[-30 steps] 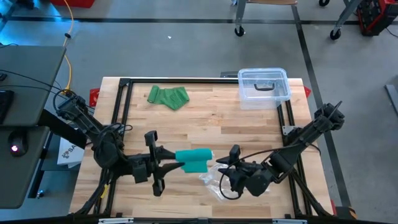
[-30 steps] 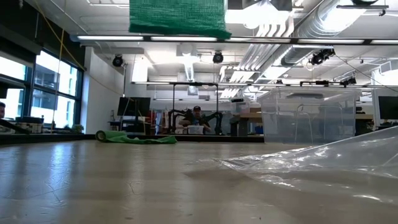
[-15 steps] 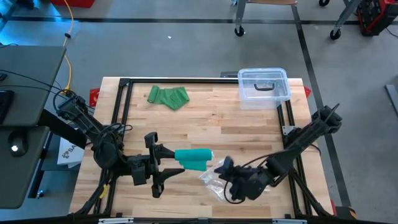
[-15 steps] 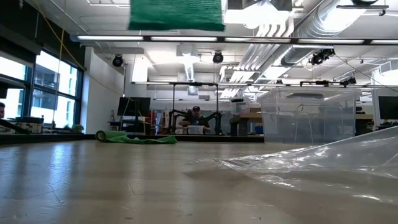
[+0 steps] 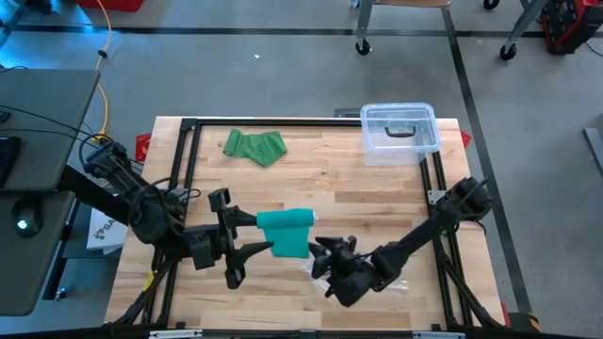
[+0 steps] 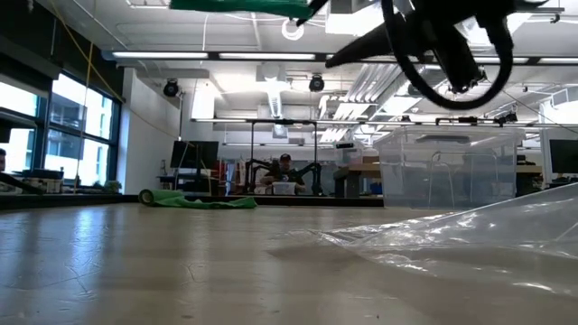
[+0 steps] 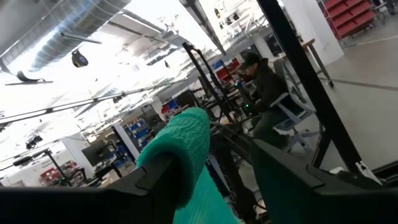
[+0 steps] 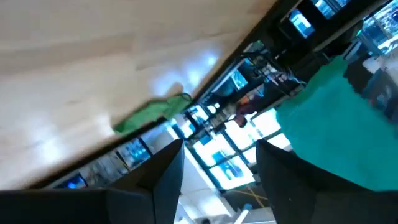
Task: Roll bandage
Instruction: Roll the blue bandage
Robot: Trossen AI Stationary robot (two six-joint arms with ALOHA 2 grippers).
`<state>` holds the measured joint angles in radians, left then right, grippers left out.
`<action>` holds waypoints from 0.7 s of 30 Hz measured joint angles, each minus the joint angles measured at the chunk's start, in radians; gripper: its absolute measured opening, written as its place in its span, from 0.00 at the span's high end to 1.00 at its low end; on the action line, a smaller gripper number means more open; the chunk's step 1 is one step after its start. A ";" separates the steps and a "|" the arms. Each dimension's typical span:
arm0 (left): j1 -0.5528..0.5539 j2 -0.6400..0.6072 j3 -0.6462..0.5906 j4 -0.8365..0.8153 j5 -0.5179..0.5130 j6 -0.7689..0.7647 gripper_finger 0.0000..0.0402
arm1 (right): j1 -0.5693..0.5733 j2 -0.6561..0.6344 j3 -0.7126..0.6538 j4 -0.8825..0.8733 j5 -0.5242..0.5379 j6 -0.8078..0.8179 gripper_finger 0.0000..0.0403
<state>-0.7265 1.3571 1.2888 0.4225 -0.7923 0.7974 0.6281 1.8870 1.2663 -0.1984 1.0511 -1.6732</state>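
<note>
Teal bandage [image 5: 285,233] hangs above the wooden surface [image 5: 320,179], draped over one finger of my spread left claw [image 5: 252,234]. My right claw [image 5: 320,256], spread too, waits just beside it.

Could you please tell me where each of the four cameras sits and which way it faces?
High view: overhead, straight down; both arms, left tool, right tool.
Low view: table height, level across the table; an arm overhead.
Left wrist view: past its own fingers at the teal bandage.
Right wrist view: past its fingers.
Shared: teal bandage, in high and both wrist views.
</note>
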 joint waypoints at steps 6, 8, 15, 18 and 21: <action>0.000 -0.002 0.000 0.000 -0.003 0.017 0.54 | 0.020 -0.016 0.007 0.068 -0.026 0.055 0.57; 0.001 -0.004 0.000 0.003 -0.006 0.024 0.54 | 0.026 -0.016 0.017 0.070 -0.049 0.180 0.57; 0.001 -0.013 0.000 0.001 -0.007 0.044 0.54 | 0.083 -0.016 0.022 0.053 -0.045 0.158 0.57; 0.006 -0.021 0.000 0.002 -0.007 0.044 0.54 | 0.104 -0.016 0.022 0.057 -0.045 0.141 0.57; 0.008 -0.029 0.000 0.002 -0.013 0.044 0.54 | 0.108 -0.016 0.022 0.110 -0.049 0.127 0.57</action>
<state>-0.7189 1.3282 1.2888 0.4244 -0.8053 0.8413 0.7361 1.8706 1.2885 -0.0883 1.0025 -1.5463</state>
